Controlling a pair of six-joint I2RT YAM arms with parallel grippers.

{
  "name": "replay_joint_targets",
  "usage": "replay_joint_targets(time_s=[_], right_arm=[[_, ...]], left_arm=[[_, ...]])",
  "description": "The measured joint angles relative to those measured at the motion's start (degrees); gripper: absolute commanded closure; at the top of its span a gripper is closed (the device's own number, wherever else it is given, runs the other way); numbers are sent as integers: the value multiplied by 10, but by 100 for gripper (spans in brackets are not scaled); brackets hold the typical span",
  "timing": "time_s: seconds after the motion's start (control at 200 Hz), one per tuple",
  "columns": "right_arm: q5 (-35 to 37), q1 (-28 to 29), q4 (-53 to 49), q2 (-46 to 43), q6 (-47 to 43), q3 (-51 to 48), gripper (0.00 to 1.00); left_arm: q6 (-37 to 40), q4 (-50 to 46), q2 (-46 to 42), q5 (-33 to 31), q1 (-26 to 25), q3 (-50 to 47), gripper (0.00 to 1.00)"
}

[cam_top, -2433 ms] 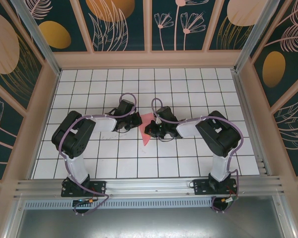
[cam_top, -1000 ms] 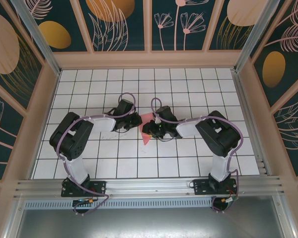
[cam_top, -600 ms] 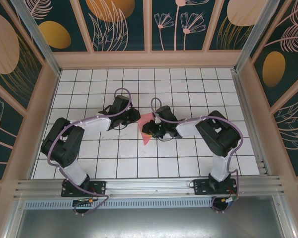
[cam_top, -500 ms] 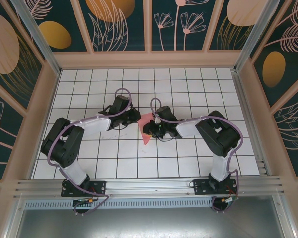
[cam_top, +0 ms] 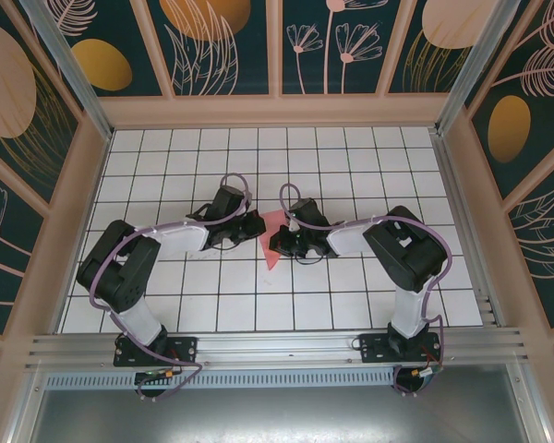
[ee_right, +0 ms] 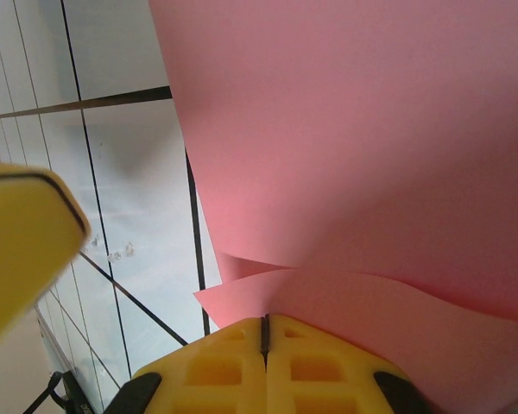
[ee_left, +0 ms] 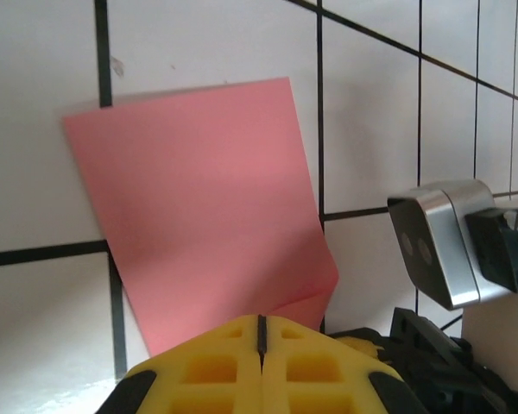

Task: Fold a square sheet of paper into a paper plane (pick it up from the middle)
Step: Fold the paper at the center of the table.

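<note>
The square sheet of paper (cam_top: 270,247) is pink-red and lies partly folded on the white grid tiles between my two grippers. In the left wrist view the paper (ee_left: 198,198) lies mostly flat, with its near right corner lifted along a crease. My left gripper (cam_top: 256,224) (ee_left: 261,321) is shut, its yellow tips at the sheet's near edge; I cannot tell whether it nips the paper. My right gripper (cam_top: 279,242) (ee_right: 265,321) is shut on a curled flap of the paper (ee_right: 354,129), which rises from between its tips.
The right arm's silver wrist camera (ee_left: 436,241) sits close to the right of the paper. A blurred yellow finger (ee_right: 26,241) of the left gripper shows at the left edge. Wooden walls (cam_top: 277,111) enclose the tiled table (cam_top: 369,175).
The left arm raised its gripper a little and shifted it slightly, staying close to the paper's left edge. The right gripper stayed at the paper.
</note>
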Motion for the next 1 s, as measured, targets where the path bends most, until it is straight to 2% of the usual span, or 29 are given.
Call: replay_joint_targets(time_s=[1.001], right_arm=[[0, 0, -4, 0, 0, 2, 100]], left_arm=[[-11, 15, 35, 12, -14, -28, 100]])
